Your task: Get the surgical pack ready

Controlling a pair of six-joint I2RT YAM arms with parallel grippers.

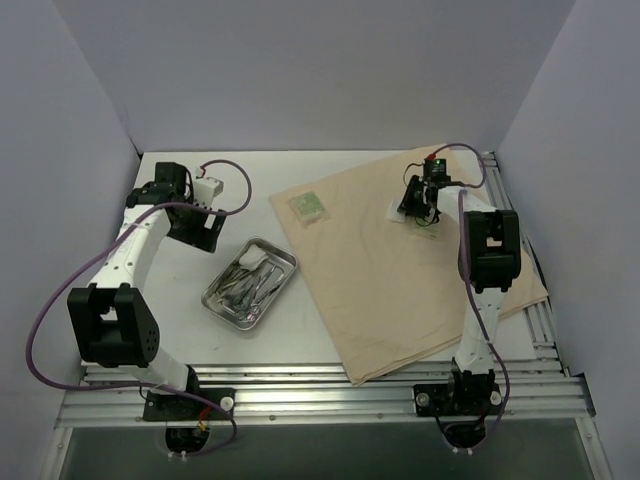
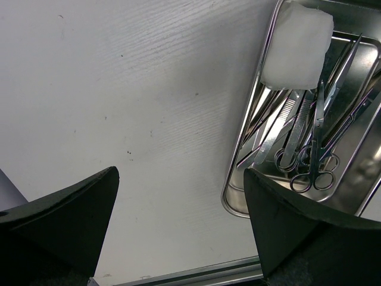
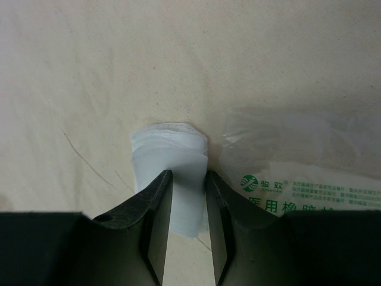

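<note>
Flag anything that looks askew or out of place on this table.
The tan cloth lies skewed, its near corner overhanging the front rails. The steel tray sits at an angle off the cloth, with a gauze pad lying on the instruments inside it.

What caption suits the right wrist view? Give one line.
Right tool over a white gauze square on the tan cloth, beside a green-printed packet.
</note>
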